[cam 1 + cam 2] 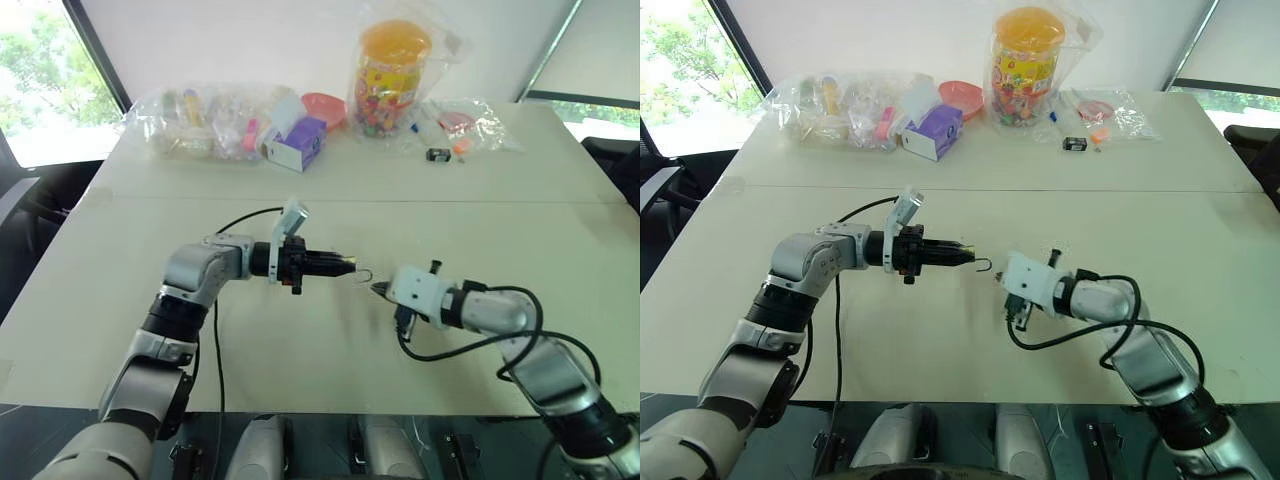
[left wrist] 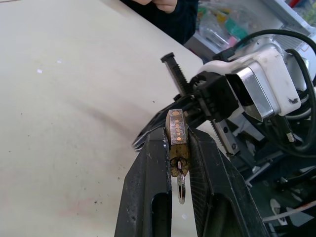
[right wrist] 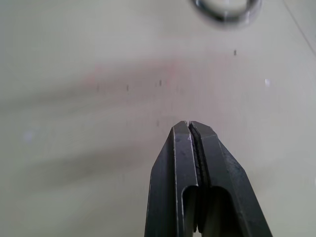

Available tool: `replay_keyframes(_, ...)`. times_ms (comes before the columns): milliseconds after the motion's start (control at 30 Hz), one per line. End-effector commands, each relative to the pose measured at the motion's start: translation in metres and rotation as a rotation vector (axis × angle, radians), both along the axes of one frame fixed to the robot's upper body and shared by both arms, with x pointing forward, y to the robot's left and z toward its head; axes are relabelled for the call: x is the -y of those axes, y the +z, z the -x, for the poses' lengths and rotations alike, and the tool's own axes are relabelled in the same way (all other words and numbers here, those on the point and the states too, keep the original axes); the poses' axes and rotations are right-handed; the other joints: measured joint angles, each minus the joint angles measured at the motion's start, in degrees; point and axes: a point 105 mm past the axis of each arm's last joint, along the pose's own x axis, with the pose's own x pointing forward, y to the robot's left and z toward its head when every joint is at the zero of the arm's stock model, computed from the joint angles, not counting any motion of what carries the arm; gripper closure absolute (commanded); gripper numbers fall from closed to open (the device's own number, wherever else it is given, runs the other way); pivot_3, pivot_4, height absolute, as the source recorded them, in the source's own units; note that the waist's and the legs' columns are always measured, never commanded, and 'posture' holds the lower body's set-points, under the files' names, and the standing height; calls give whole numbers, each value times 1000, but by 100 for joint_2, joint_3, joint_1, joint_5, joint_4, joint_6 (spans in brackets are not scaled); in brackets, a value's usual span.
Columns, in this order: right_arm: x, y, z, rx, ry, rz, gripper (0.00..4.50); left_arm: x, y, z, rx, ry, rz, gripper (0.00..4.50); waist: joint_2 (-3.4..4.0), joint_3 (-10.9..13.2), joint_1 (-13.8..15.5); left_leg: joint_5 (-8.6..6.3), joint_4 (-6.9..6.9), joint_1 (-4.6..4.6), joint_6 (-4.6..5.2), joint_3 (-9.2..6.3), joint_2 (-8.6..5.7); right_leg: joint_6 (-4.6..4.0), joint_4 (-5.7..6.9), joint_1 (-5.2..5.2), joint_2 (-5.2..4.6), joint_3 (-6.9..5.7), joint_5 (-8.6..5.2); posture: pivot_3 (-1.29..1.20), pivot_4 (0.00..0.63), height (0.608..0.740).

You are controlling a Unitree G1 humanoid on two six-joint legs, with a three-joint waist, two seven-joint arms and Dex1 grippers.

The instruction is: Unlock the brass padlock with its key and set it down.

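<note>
My left gripper (image 1: 345,265) hangs over the middle of the table, pointing toward the right arm, shut on the brass padlock (image 2: 177,136). The padlock's thin silvery shackle (image 1: 365,275) sticks out past the fingertips like a hook. A small silvery piece (image 2: 181,186), which looks like the key, hangs from the padlock's end nearer the wrist. My right gripper (image 1: 379,290) is shut with nothing in it, just beyond and slightly below the shackle, tilted down at the table. A silvery loop (image 3: 224,10) shows ahead of its fingertips (image 3: 177,143).
Along the table's far edge lie clear bags of small items (image 1: 210,125), a purple and white box (image 1: 300,143), a pink bowl (image 1: 325,105), a tall jar with an orange lid (image 1: 393,75) and a small black object (image 1: 438,154). A person's hand (image 2: 160,4) shows beyond the table.
</note>
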Motion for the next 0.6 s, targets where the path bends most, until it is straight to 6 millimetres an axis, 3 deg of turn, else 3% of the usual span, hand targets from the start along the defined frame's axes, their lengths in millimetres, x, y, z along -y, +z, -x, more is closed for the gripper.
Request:
replay_keyframes(33, 4, 23, 12, 71, -16, -12, 4493, 9, -6, -5, 24, 28, -2, 4500, 0, 0, 0, 0, 0, 0, 0, 0, 0, 0, 0, 0, 1, 0, 0, 0, 150, 735)
replay_keyframes(300, 10, 50, 34, 121, -136, -57, 4493, 56, -56, -34, -50, 188, -61, 4500, -3, 1, 71, -1, 1, 2, 2, 0, -4, 0, -1, 2, 4, -3, 0, 0, 150, 735)
replay_keyframes(433, 7, 58, 37, 139, -160, -67, 4493, 64, -72, -40, -37, 211, -100, 4500, -4, -1, 103, -1, 1, 3, 2, 0, -6, 0, -5, 3, 7, -3, 0, 0, 150, 735)
replay_keyframes(600, 9, 58, 39, 134, -185, -60, 4500, 56, -67, -41, -35, 175, -85, 2196, -4, -2, 97, -1, 1, 6, 3, -1, -7, 0, -5, 8, 7, -3, 0, 0, 150, 735)
